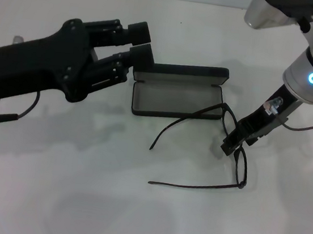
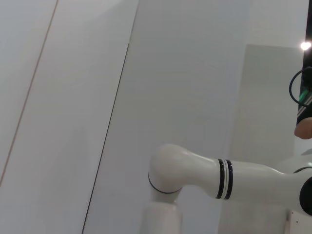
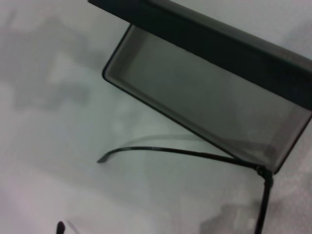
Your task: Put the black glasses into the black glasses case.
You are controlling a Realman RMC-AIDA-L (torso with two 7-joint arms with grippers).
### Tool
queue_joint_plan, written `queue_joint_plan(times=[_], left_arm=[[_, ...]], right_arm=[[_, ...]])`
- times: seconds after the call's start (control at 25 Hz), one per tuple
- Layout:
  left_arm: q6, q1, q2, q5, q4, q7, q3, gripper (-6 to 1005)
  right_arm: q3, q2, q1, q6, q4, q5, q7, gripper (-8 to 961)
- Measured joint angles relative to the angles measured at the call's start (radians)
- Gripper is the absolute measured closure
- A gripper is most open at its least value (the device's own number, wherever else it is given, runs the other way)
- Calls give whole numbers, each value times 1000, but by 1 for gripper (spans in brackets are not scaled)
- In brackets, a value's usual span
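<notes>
The black glasses case (image 1: 175, 100) lies open at the table's middle, grey lining up and its lid (image 1: 184, 73) standing behind. To its right are the black glasses (image 1: 242, 168), unfolded, both temple arms pointing left. My right gripper (image 1: 232, 143) is closing on the front frame near the bridge. The upper temple crosses the case's near right corner, and in the right wrist view the glasses (image 3: 185, 152) cast a shadow below, beside the case (image 3: 195, 97). My left gripper (image 1: 144, 44) hovers open at the lid's left end, holding nothing.
White table (image 1: 78, 199) all around. The left wrist view shows a wall, a white arm segment (image 2: 204, 178) and, at the right edge, dark equipment with a cable.
</notes>
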Motion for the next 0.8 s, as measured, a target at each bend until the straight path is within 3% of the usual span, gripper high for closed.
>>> queue_joint_plan(times=[0.24,0.8], left_arm=[[8,0,1,4,-40,17,-1,655],[9,4,1,5,-48,22,-8,690]], right_arm=[[-27,-1,-8,31,9,12,-2,325],[-150,-1,-33,57,-5,99,-33,792]])
